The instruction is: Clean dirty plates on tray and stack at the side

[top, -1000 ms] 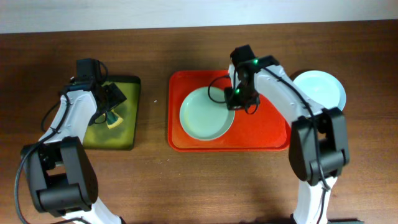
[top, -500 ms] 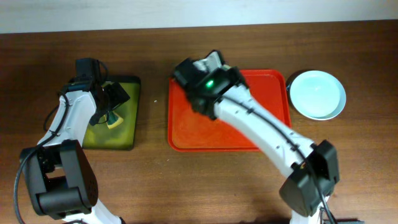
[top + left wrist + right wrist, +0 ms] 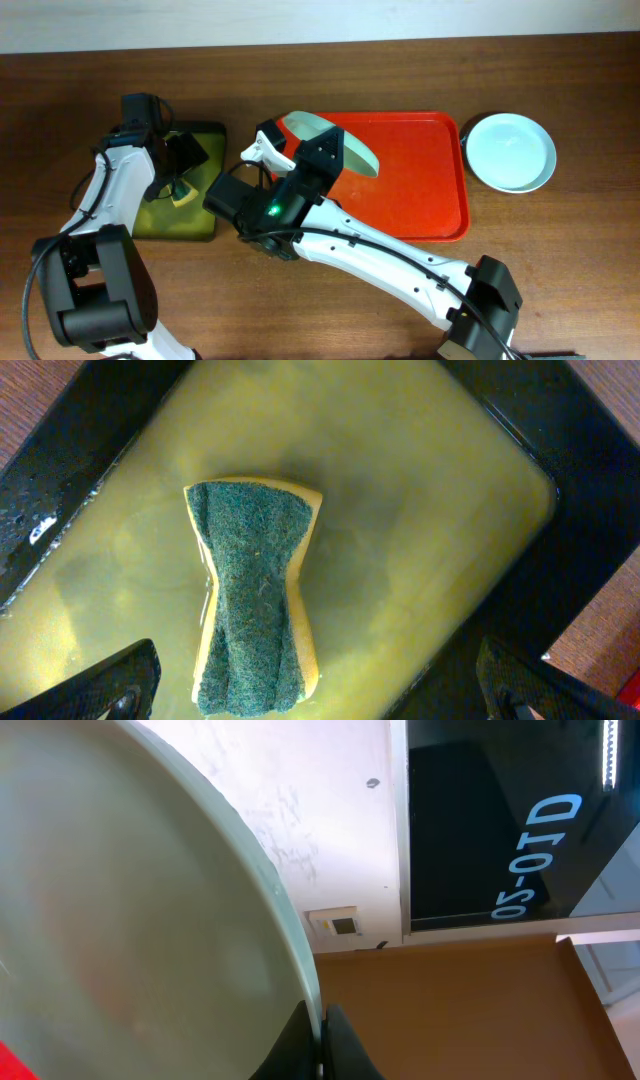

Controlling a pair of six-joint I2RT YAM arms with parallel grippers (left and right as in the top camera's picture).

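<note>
My right gripper (image 3: 322,160) is raised high over the left part of the red tray (image 3: 420,190). It is shut on the rim of a pale mint plate (image 3: 352,150), which it holds tilted on edge. In the right wrist view the plate (image 3: 130,920) fills the left side, and its rim is pinched between the fingertips of the gripper (image 3: 322,1042). A pale mint-blue plate (image 3: 512,150) lies on the table right of the tray. My left gripper (image 3: 180,162) is open over the dark tray, its fingers (image 3: 110,690) either side of a green-topped sponge (image 3: 255,595).
The small dark tray (image 3: 205,222) of yellowish-green liquid (image 3: 420,520) sits at the left, with the sponge (image 3: 185,195) in it. My right arm (image 3: 360,250) crosses the table in front of the red tray. The table is brown wood (image 3: 560,280).
My right arm has lifted the mint plate off the red tray, swung it up and to the left, and tilted it on edge. The left arm has not moved.
</note>
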